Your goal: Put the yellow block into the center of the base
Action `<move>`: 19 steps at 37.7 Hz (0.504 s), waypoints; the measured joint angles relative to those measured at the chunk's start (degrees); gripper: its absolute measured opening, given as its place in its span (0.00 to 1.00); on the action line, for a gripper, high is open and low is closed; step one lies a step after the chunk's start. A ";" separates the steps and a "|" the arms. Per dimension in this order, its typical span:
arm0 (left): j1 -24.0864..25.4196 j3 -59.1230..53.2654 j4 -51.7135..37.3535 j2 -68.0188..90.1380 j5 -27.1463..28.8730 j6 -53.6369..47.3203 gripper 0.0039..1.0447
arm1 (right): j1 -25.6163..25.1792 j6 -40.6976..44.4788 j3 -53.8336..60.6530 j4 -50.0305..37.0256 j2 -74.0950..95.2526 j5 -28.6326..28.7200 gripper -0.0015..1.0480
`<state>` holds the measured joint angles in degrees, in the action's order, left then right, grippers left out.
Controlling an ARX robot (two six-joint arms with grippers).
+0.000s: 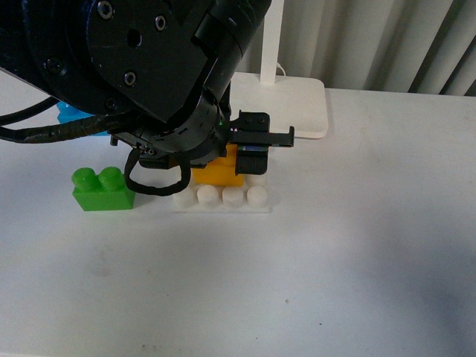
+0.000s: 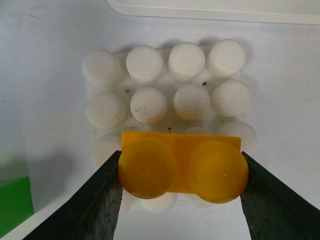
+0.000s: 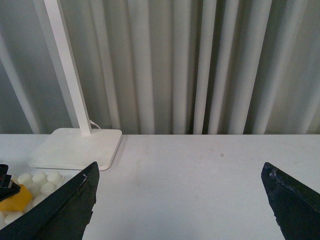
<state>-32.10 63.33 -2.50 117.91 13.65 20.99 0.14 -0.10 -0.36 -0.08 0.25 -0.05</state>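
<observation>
My left gripper (image 2: 182,172) is shut on the yellow block (image 2: 182,167), a two-stud orange-yellow brick with one black finger against each end. The block hangs over the white studded base (image 2: 150,102), covering its near rows; whether it touches the studs I cannot tell. In the front view the yellow block (image 1: 216,169) shows under my left arm, over the base (image 1: 223,199) in the middle of the table. My right gripper (image 3: 182,200) is open and empty, well off to the side above bare table; the yellow block (image 3: 17,199) and base (image 3: 37,180) show at its view's edge.
A green two-stud brick (image 1: 103,189) stands just left of the base. A blue brick (image 1: 71,113) peeks out behind my left arm. A white lamp stand (image 1: 294,104) sits behind the base, before grey curtains. The table (image 1: 357,245) is white.
</observation>
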 joint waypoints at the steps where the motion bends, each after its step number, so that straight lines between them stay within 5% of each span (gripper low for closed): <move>1: -0.02 0.00 0.00 0.07 0.07 -0.02 0.57 | -0.02 0.00 0.00 0.00 0.00 0.00 0.91; 19: -0.17 1.79 1.01 1.70 0.92 -0.22 0.57 | -0.02 0.00 0.00 0.00 0.00 0.00 0.91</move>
<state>-32.27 65.12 -1.50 119.61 14.57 20.78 0.12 -0.10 -0.36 -0.08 0.25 -0.05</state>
